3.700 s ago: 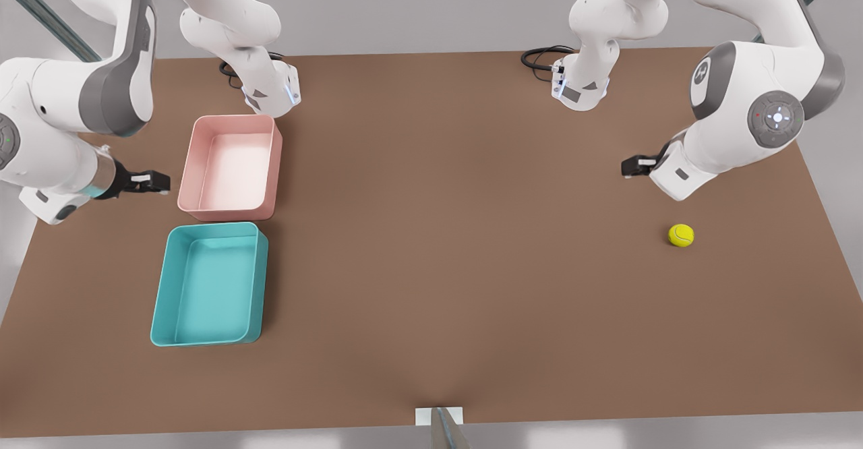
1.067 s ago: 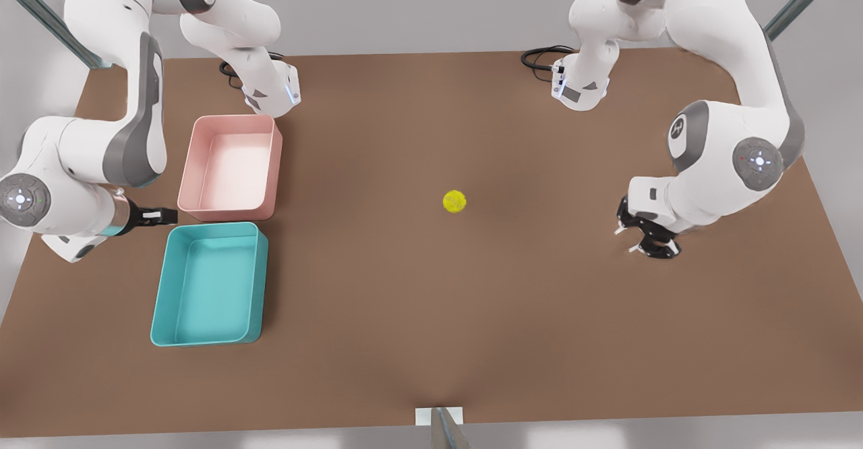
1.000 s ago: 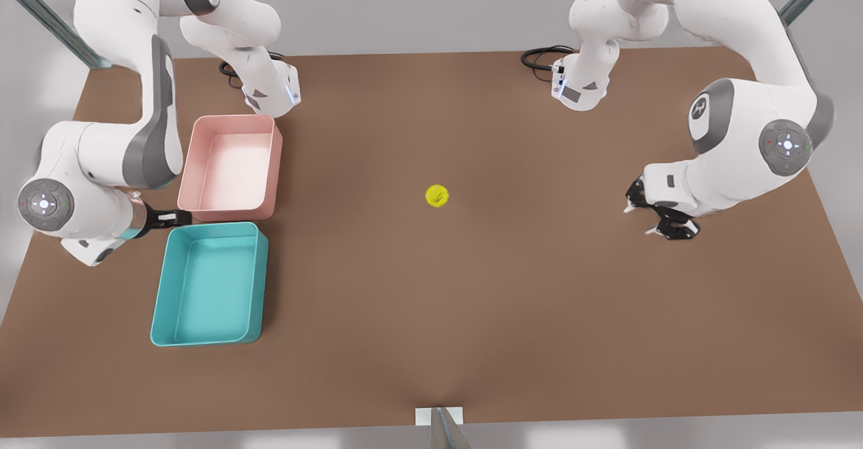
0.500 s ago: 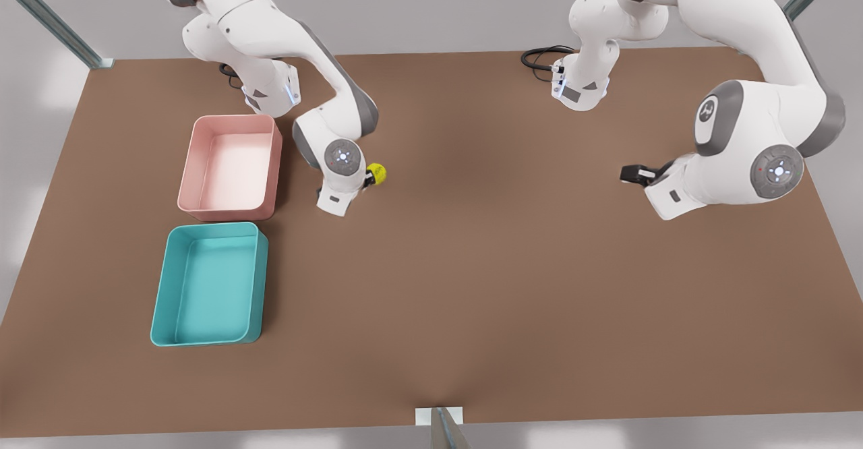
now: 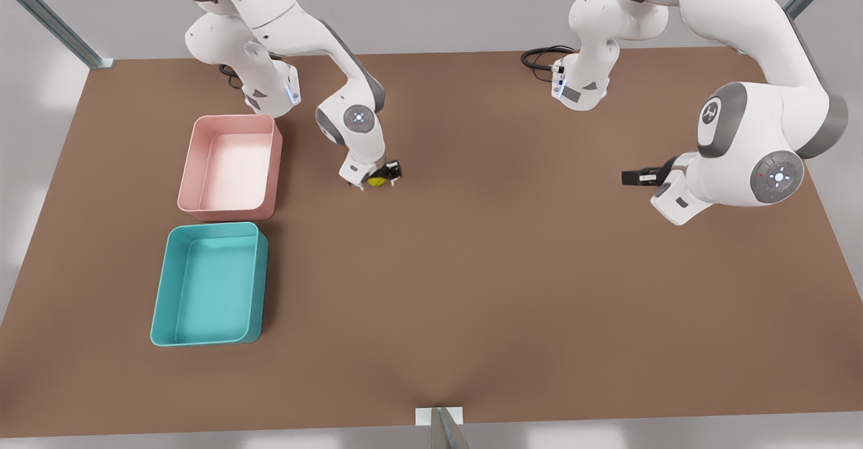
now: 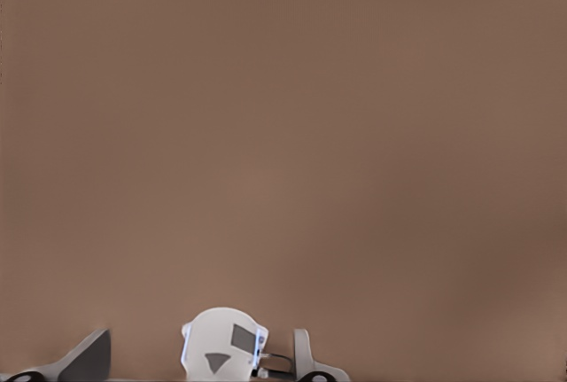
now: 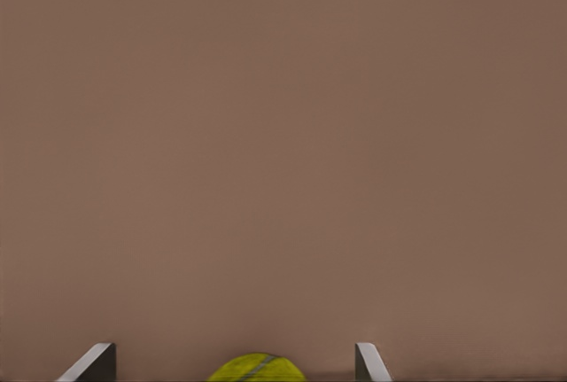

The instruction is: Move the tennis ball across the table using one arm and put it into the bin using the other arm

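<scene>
my right gripper (image 5: pixel 381 178) straddles the small yellow-green fuzzy tennis ball (image 5: pixel 375 181) on the matte brown table (image 5: pixel 472 267), fingers (image 7: pixel 370 363) spread; i should close squarely before lifting toward the pink bin (image 5: pixel 229 166) at nine o'clock, left gripper (image 5: pixel 630 177) waiting, fingers (image 6: pixel 89 360) apart.

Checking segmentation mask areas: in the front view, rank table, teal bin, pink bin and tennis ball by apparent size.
1. Table, by far the largest.
2. Teal bin.
3. Pink bin, slightly smaller, though it sits farther from the camera, so the true difference is unsure.
4. Tennis ball, smallest, partly hidden in the right gripper.
</scene>
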`<state>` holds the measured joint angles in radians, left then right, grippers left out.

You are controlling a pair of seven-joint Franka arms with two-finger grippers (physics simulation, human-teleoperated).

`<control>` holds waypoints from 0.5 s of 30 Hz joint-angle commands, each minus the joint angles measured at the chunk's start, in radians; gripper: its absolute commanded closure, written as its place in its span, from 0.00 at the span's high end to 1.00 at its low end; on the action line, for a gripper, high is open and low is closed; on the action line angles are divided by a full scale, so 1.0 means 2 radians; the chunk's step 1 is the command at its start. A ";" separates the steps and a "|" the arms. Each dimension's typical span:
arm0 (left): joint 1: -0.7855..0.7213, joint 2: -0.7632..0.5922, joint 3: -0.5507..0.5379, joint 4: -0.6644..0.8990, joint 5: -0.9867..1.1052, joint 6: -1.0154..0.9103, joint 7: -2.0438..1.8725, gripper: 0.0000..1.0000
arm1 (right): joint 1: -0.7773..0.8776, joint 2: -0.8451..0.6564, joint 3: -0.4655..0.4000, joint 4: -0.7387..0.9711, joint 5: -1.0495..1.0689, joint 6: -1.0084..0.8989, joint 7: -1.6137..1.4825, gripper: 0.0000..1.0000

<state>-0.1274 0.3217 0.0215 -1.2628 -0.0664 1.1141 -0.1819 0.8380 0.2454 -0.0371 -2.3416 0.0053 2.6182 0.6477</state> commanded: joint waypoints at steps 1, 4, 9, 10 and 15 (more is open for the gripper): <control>0.000 -0.001 0.000 0.000 0.000 -0.003 -0.102 1.00 | 0.001 0.001 0.001 -0.004 0.000 0.058 0.185 1.00; 0.000 -0.001 0.000 0.000 0.000 -0.003 -0.102 1.00 | 0.003 0.007 0.001 -0.006 0.000 0.058 0.185 1.00; 0.001 0.002 0.000 0.000 0.000 -0.003 -0.102 1.00 | 0.004 0.003 0.001 -0.044 0.000 0.070 0.185 1.00; 0.001 0.002 0.000 0.000 0.000 -0.003 -0.102 1.00 | 0.004 0.004 0.001 -0.046 0.000 0.071 0.185 1.00; 0.002 0.002 0.000 0.000 0.000 -0.003 -0.102 1.00 | 0.011 0.014 0.002 -0.043 0.000 0.090 0.185 1.00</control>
<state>-0.1243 0.3279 0.0215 -1.2629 -0.0664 1.1101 -0.2971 0.8556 0.2744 -0.0341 -2.4291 0.0038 2.7587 0.8598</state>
